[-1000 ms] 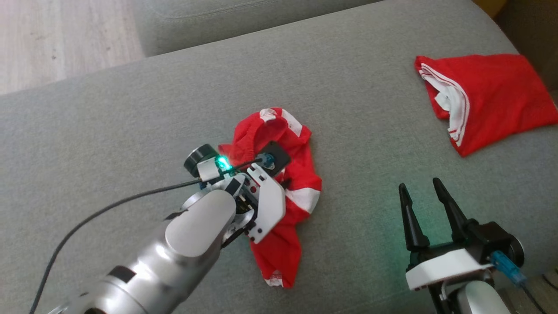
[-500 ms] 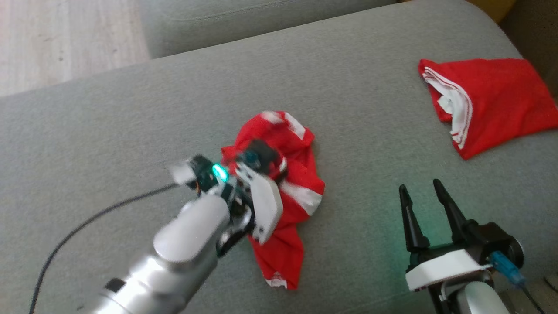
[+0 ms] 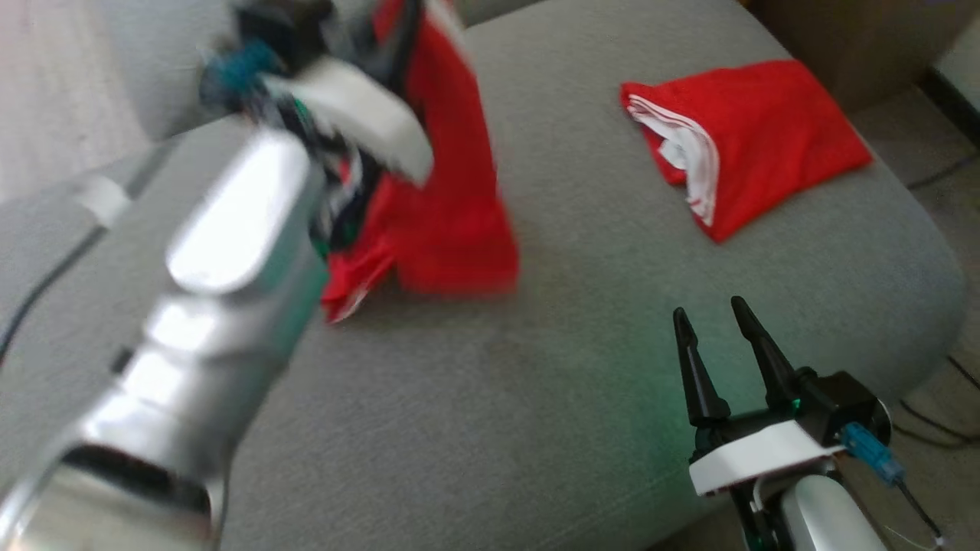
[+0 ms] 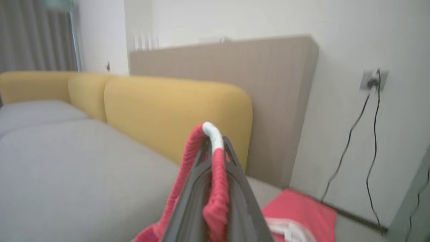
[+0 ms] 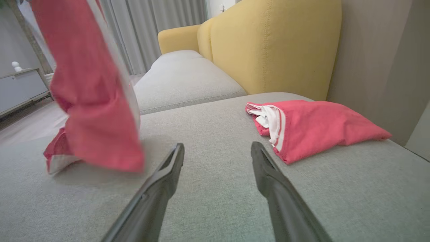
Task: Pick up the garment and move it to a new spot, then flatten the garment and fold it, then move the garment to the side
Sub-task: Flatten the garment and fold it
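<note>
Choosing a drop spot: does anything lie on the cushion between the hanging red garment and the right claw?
Nothing visible. The cushion between the garment, held by the left claw, and the right claw is bare; the folded red cloth lies farther back.

A red garment [image 3: 452,222] with white bands, at the far left, and a second red garment [image 3: 773,130] with white, red-striped trim, at the far right, stand out against a plain pale grey sofa seat [image 3: 536,398]. The backrest [image 5: 275,47] is mustard yellow, the wall panel [image 4: 268,67] behind it beige-brown. The right gripper [image 3: 708,308] is black-fingered on a white base; the left arm [image 3: 222,252] is shiny silver.
</note>
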Controlling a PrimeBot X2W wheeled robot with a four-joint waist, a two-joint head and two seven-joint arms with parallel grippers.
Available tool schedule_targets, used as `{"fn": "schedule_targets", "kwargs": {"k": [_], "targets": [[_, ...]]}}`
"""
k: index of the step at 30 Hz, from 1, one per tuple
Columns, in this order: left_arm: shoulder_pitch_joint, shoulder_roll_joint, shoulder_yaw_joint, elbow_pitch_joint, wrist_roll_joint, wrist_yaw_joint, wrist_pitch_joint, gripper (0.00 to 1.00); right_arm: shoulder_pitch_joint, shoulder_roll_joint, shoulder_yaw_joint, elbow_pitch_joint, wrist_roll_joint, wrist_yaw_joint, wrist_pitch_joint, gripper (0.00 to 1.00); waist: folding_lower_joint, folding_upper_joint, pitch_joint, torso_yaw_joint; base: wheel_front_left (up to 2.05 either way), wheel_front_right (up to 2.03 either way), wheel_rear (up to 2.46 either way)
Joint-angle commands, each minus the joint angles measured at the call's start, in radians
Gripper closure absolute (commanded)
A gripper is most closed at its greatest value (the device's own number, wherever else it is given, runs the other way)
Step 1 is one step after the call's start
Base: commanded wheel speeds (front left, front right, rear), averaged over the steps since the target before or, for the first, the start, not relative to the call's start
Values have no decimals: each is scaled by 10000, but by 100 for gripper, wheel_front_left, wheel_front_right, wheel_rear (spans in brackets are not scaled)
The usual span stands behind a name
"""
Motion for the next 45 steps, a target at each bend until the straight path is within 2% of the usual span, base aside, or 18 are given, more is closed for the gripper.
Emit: {"fn": "schedule_targets", "kwargs": {"k": [1,6,9,17,23,27,33,36,37,38,39,40,45], "targets": [[-950,243,525,-258,20,-86,-463,100,-349,-41,281,-296,97,73,-136,0,0,0,184,-282,0,0,0],[-1503,104,671,-288,-82,-476,-1715,100,-304,-41,244,-335,255,73,-136,0,0,0,294,-284,0,0,0],[-1203,49,507,-321,-200,-601,-1925,100,-248,-41,178,-315,271,73,-136,0,0,0,287,-142,0,0,0],[1550,-211,-262,-957,-594,-750,-2362,100,-290,-41,-104,-239,65,73,-136,0,0,0,347,879,0,0,0],[4748,-300,363,-2638,-526,-761,-2377,100,-170,-41,-438,-137,-183,73,-136,0,0,0,189,1757,0,0,0],[6739,-75,1025,-3029,-310,-762,-2379,100,-15,-41,-626,-118,-311,73,-136,0,0,0,29,2220,0,0,0],[8674,81,2166,-3281,-353,-764,-2380,100,186,-41,-732,-121,-568,73,-136,0,0,0,-157,2787,0,0,0],[9032,108,2429,-3117,-310,-764,-2380,100,216,-41,-706,-92,-652,73,-136,0,0,0,-219,2884,0,0,0],[9121,93,2466,-3045,-337,-764,-2380,85,216,-41,-708,-84,-667,73,-136,0,0,0,-239,2898,0,0,0],[9199,90,2517,-2971,-345,-764,-2380,65,214,-41,-710,-79,-678,73,-136,0,0,0,-264,2906,0,0,0],[9284,107,2591,-2873,-318,-764,-2380,38,213,-41,-704,-80,-691,73,-136,0,0,0,-298,2899,0,0,0],[9384,120,2699,-2770,-309,-764,-2380,0,212,-41,-684,-86,-699,73,-136,0,0,0,-336,2869,0,0,0],[9972,381,3452,-2475,-142,-755,-2380,0,290,-41,-672,-204,-640,73,-136,0,0,0,-494,2649,0,0,0]]}}
